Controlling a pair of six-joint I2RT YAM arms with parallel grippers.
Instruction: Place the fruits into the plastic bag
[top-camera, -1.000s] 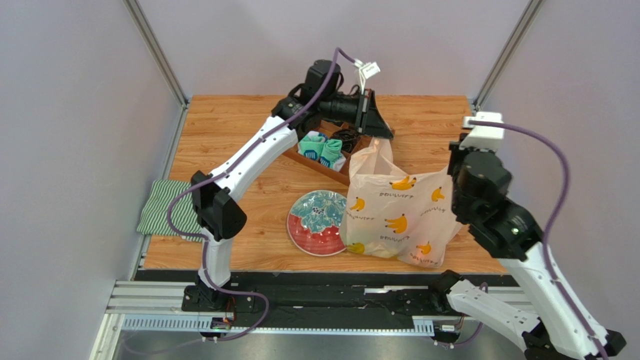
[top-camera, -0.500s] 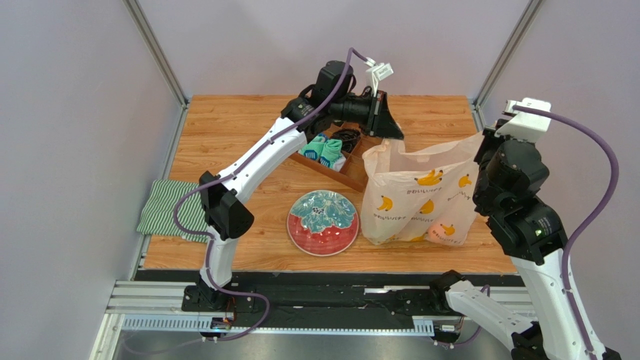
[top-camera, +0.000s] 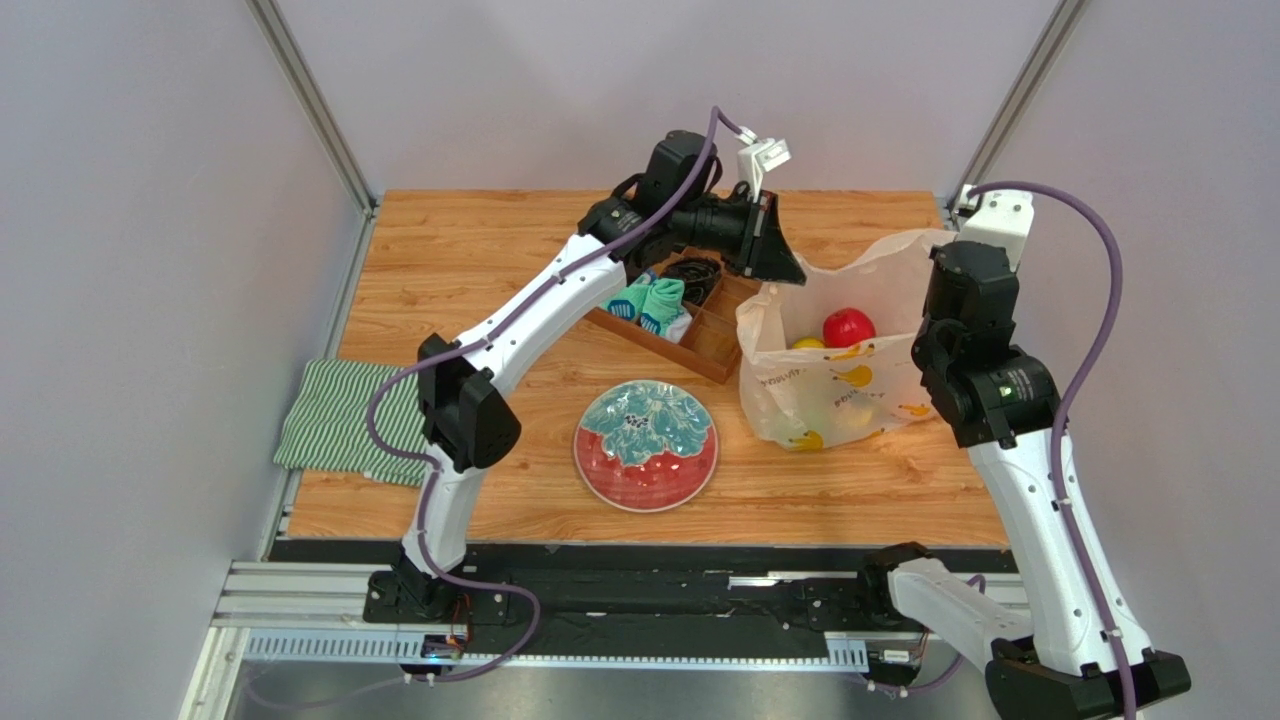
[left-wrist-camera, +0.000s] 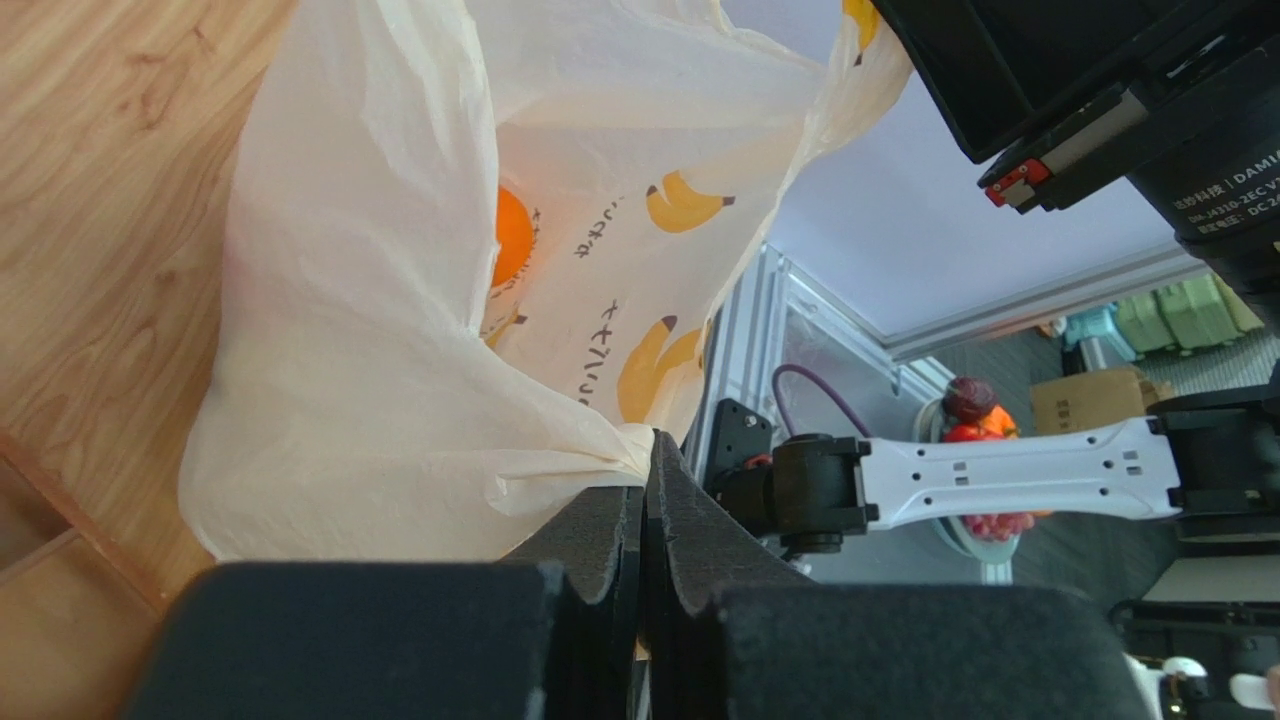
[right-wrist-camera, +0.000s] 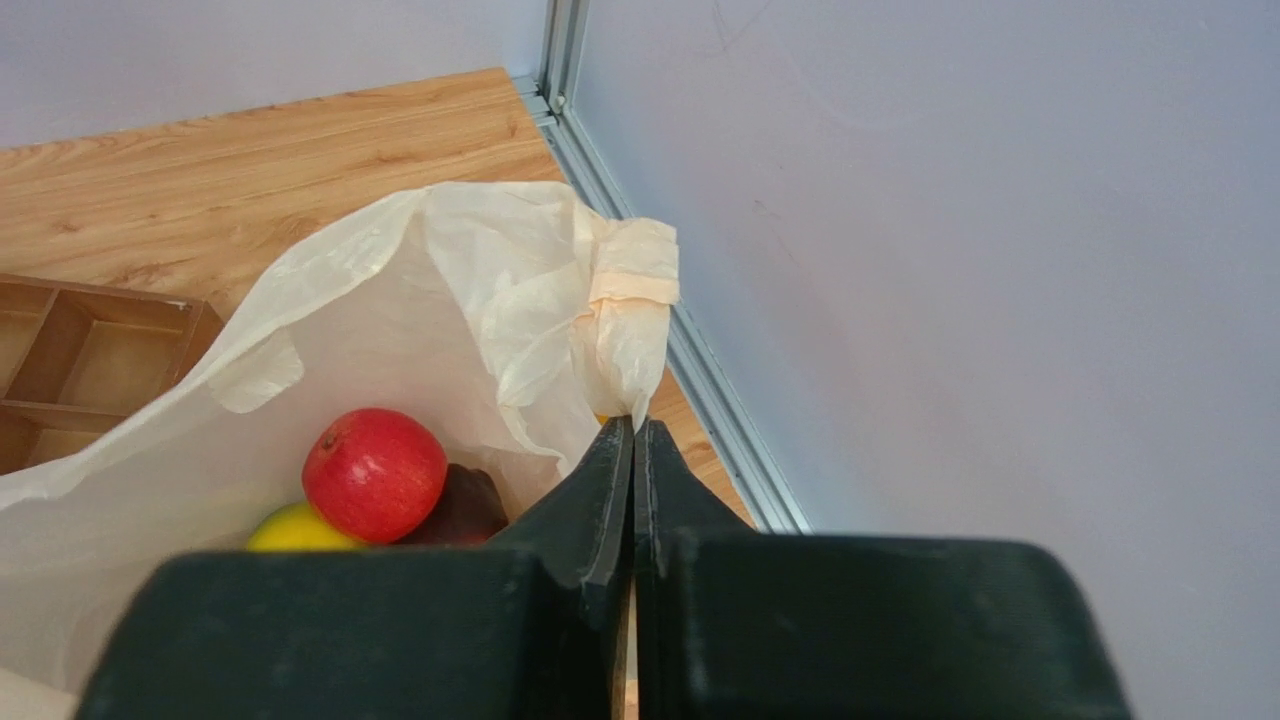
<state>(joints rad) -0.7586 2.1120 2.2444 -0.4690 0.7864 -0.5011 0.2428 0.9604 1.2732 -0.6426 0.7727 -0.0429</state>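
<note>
The bag (top-camera: 834, 383) sits on the right of the table (top-camera: 466, 255), fruits (top-camera: 846, 330) inside, a red apple (right-wrist-camera: 374, 474) on top. The left fingers (left-wrist-camera: 601, 548) pinch its far-left handle; the right fingers (right-wrist-camera: 594, 495) clamp the right handle. Thin, limp, slippery film, likely heavy now: grip the bunched handles, not the walls.

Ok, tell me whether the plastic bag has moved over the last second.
Yes. The plastic bag has shifted right and toward the table's far edge. It overlapped the plate before and now sits apart from it.

The bag (top-camera: 824, 408) is pale with yellow print, the apple (top-camera: 849, 327) red.
</note>
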